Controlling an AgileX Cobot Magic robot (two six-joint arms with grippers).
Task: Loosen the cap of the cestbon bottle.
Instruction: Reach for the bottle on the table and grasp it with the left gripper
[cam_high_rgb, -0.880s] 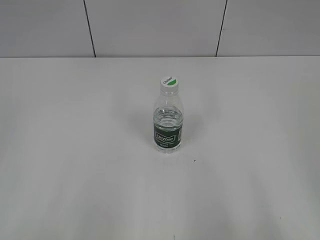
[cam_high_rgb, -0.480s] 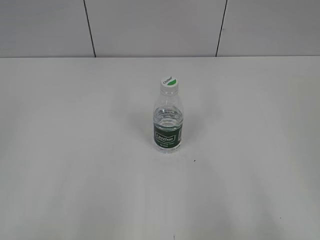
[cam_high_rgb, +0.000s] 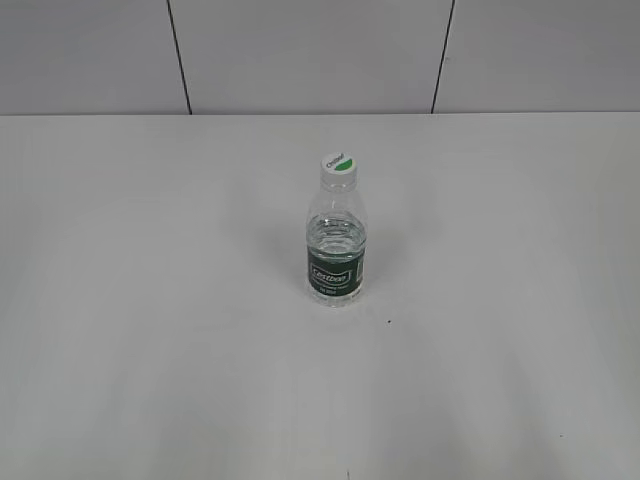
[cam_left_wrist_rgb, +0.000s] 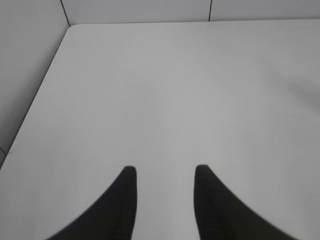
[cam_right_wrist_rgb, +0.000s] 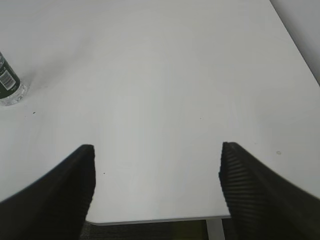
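Observation:
The cestbon bottle (cam_high_rgb: 335, 250) stands upright near the middle of the white table, clear with a dark green label band. Its cap (cam_high_rgb: 339, 165), green and white on top, sits on its neck. The bottle's base also shows at the far left of the right wrist view (cam_right_wrist_rgb: 9, 85). My left gripper (cam_left_wrist_rgb: 162, 170) is open and empty over bare table; the bottle is out of its view. My right gripper (cam_right_wrist_rgb: 156, 149) is open wide and empty near the table's front edge, far right of the bottle. Neither gripper shows in the exterior view.
The white table (cam_high_rgb: 150, 300) ends at a grey panelled wall (cam_high_rgb: 300, 50) behind. The left wrist view shows the table's left edge and back left corner (cam_left_wrist_rgb: 70, 30). The right wrist view shows the table's front edge (cam_right_wrist_rgb: 150, 220) and right edge (cam_right_wrist_rgb: 295, 45).

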